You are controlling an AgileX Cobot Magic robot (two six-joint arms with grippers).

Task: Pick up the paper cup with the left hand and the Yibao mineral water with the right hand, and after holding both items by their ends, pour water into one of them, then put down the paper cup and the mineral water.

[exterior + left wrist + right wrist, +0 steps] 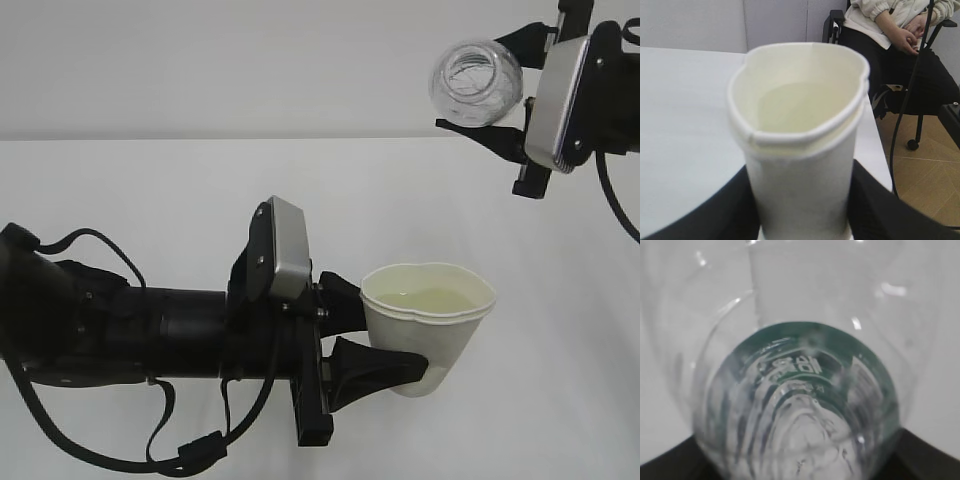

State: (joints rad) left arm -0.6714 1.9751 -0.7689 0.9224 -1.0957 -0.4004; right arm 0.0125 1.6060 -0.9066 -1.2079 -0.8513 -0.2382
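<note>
Exterior view | our left black gripper (pixel 385 345) clamps white paper cup (pixel 428 322), liquid inside | our right black gripper (pixel 500 125) clasps clear ribbed plastic bottle (pixel 476 84) above table (pixel 150 190)

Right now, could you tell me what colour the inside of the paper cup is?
Pale cream, seen best in the left wrist view of the paper cup.

Paper cup (pixel 428 325) low at centre, above the bench (pixel 150 190), held in the left end effector (pixel 385 335), liquid inside, Yibao mineral water (pixel 477 83) high at right, in the right end effector (pixel 495 135), well apart
</note>
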